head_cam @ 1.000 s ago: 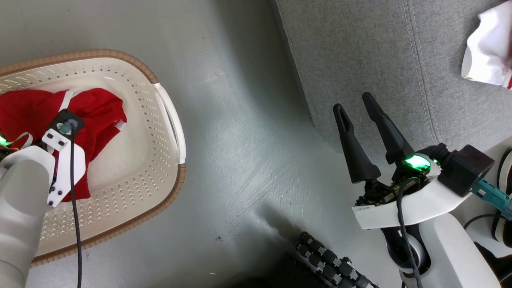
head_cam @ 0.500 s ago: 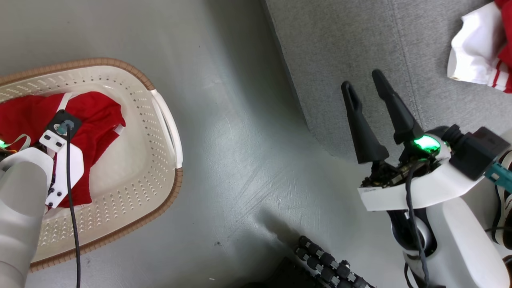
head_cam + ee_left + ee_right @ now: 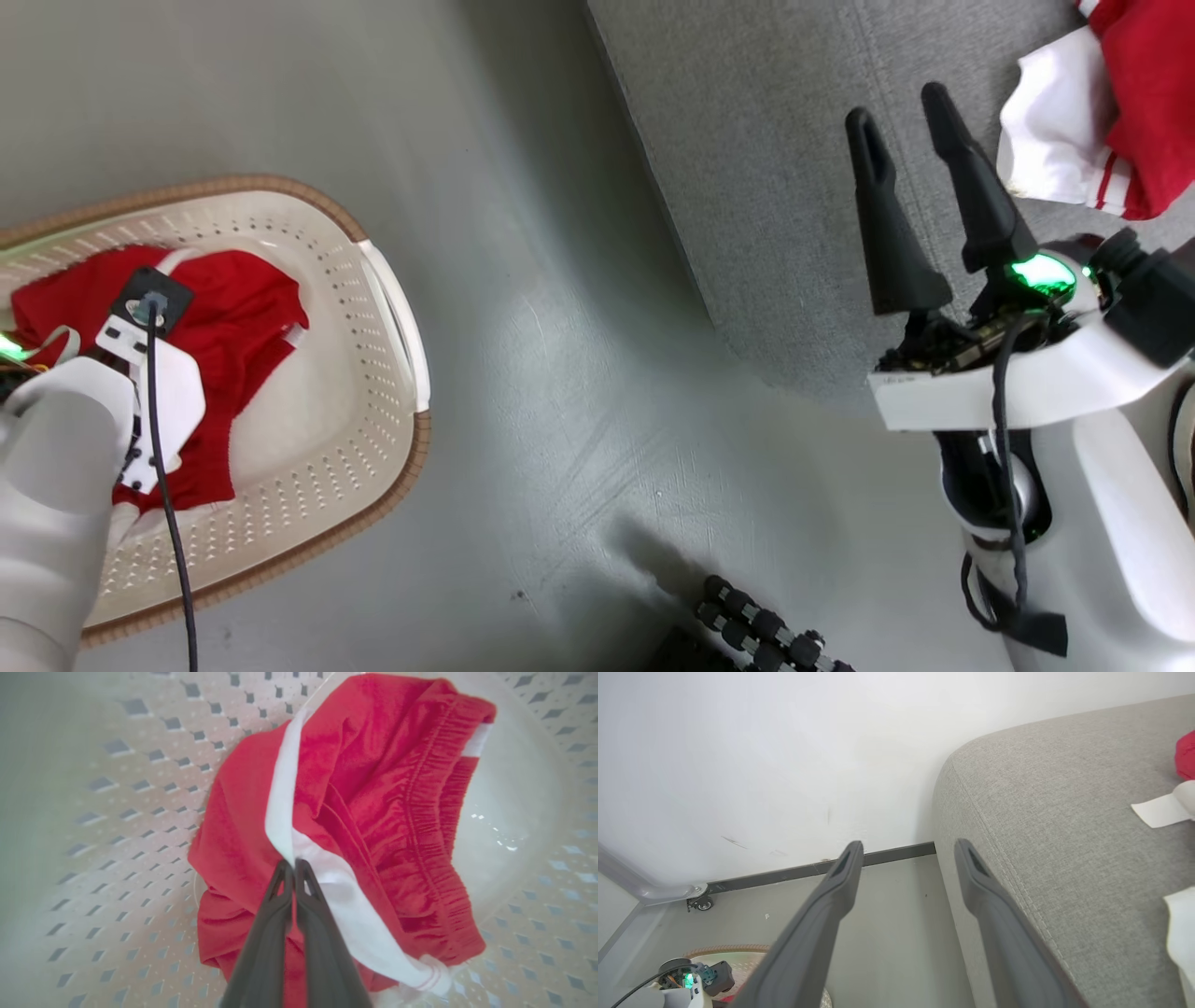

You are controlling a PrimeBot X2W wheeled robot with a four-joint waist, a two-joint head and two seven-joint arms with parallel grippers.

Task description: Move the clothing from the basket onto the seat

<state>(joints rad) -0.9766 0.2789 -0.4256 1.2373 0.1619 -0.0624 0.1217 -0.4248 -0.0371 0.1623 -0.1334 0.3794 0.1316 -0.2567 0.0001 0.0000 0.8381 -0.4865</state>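
In the left wrist view my left gripper (image 3: 294,864) is shut on the white side stripe of the red clothing (image 3: 373,788), which hangs bunched over the bottom of the cream basket (image 3: 117,812). In the head view the same clothing (image 3: 243,308) lies in the basket (image 3: 345,392) at the left, under my left wrist. My right gripper (image 3: 898,105) stands open and empty over the grey seat (image 3: 775,168), beside another red-and-white garment (image 3: 1130,112) lying on it. The right wrist view has the open right gripper (image 3: 909,847) at the corner of the seat (image 3: 1064,812).
Grey floor (image 3: 560,373) separates the basket from the seat. A white wall (image 3: 784,765) with a dark baseboard runs behind, with a small castor (image 3: 703,903) at its foot. A black ribbed part (image 3: 766,625) lies at the bottom of the head view.
The head view has shifted. My open right gripper now reaches farther over the seat, nearer the garment lying there. The left gripper stays shut on the clothing, which has bunched up slightly.
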